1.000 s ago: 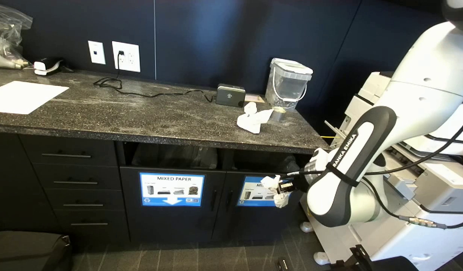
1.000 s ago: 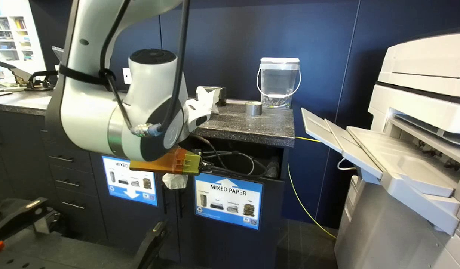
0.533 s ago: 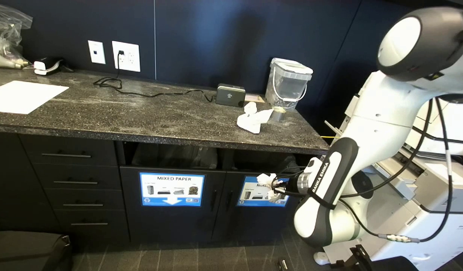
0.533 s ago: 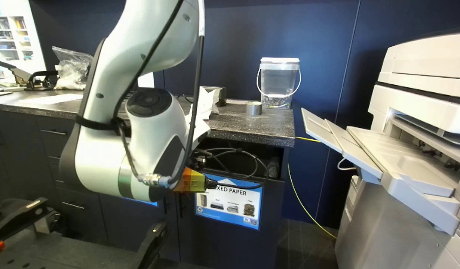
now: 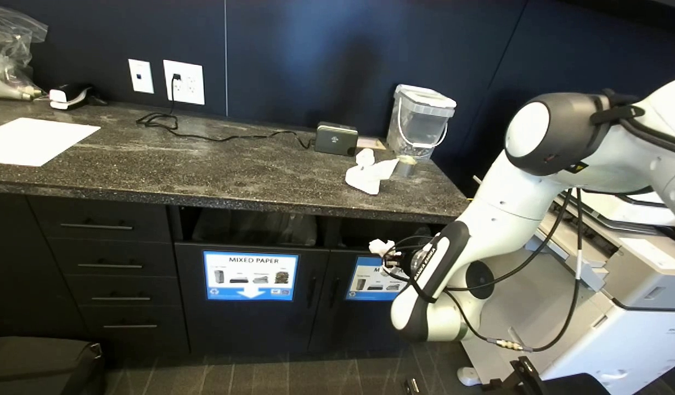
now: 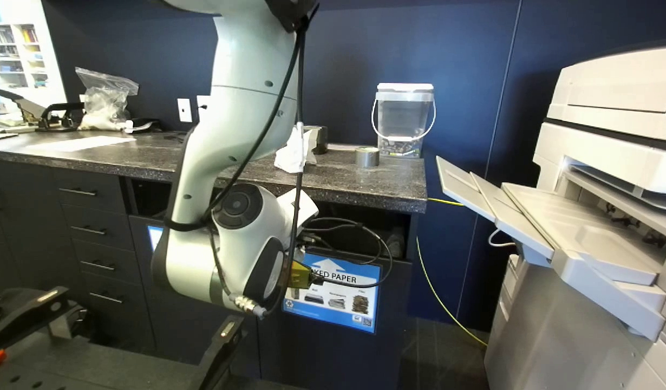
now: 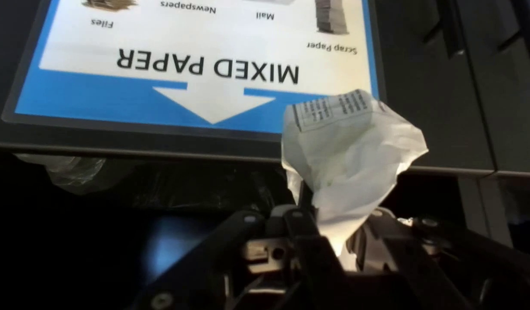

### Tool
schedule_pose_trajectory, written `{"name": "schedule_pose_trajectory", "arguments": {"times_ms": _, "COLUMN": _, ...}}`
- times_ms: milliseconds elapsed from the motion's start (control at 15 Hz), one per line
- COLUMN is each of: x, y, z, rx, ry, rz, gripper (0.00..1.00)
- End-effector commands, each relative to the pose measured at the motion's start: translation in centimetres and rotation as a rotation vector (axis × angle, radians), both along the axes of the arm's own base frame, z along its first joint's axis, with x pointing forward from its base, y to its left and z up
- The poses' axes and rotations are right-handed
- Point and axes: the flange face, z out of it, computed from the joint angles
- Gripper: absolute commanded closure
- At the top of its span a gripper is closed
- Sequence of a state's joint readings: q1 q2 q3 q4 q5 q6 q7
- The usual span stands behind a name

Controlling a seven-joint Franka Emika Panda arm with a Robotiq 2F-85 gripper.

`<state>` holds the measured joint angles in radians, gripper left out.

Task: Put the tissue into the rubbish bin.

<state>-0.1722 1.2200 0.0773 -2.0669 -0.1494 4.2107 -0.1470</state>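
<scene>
Now, from the left in an exterior view, a clear plastic bag (image 5: 24, 33) with pale contents sits on a speckled dark tabletop (image 5: 222, 170), a small black-and-white device (image 5: 68, 97) just beside it and a flat white sheet of paper (image 5: 38, 141) lying nearer the front edge. Below stands a stack of four black drawers (image 5: 118, 282), then a dark cabinet compartment (image 5: 249, 329) whose blue-and-white picture panel (image 5: 251, 276) reads MIXED PAPER. Farther right on the tabletop come a small dark upright box (image 5: 336, 139) and, in front of it, a tall, lumpy white paper wad (image 5: 365, 175). Beneath these is the rubbish bin (image 5: 354, 323), a matching dark built-in compartment with a rectangular slot (image 5: 365, 230) above its own panel (image 5: 367, 282). The small crumpled white tissue (image 7: 347, 142), printed with small text on one side, is held up close to that slot; in the wrist view it overlaps the slot's edge and a corner of the panel, and I cannot tell whether any of it lies past the rim. The black two-fingered tool (image 5: 392, 260) is clamped on the tissue, gripping its narrow end. A silver roll of tape (image 5: 406, 167) and a clear tapered bucket (image 5: 420, 118) with a pale lid stand toward the tabletop's right end. The white-and-black robot arm (image 5: 496, 219) reaches in from the right, with a pale grey office printer (image 5: 628, 351) behind it.
</scene>
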Motion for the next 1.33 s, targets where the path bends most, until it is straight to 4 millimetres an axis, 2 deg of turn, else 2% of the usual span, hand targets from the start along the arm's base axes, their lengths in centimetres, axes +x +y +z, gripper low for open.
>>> {"name": "schedule_pose_trajectory", "arguments": {"times_ms": 0, "x": 2.5, "y": -0.1, "z": -2.7, "rx": 0.025, "ry": -0.126, "rz": -0.069, "gripper": 0.83}}
{"name": "schedule_pose_trajectory", "arguments": {"times_ms": 133, "x": 4.0, "y": -0.6, "z": -4.3, "rx": 0.037, "ry": -0.158, "rz": -0.122, "gripper": 0.82}}
{"name": "schedule_pose_trajectory", "arguments": {"times_ms": 333, "x": 5.9, "y": -0.7, "z": -5.3, "rx": 0.077, "ry": -0.217, "rz": -0.178, "gripper": 0.83}}
{"name": "schedule_pose_trajectory", "arguments": {"times_ms": 400, "x": 7.7, "y": -1.0, "z": -4.6, "rx": 0.092, "ry": -0.224, "rz": -0.193, "gripper": 0.82}}
{"name": "schedule_pose_trajectory", "arguments": {"times_ms": 800, "x": 8.7, "y": -0.5, "z": -4.6, "rx": 0.149, "ry": -0.268, "rz": -0.261, "gripper": 0.82}}
{"name": "schedule_pose_trajectory", "arguments": {"times_ms": 1267, "x": 9.5, "y": -0.6, "z": -2.5, "rx": 0.215, "ry": -0.279, "rz": -0.301, "gripper": 0.82}}
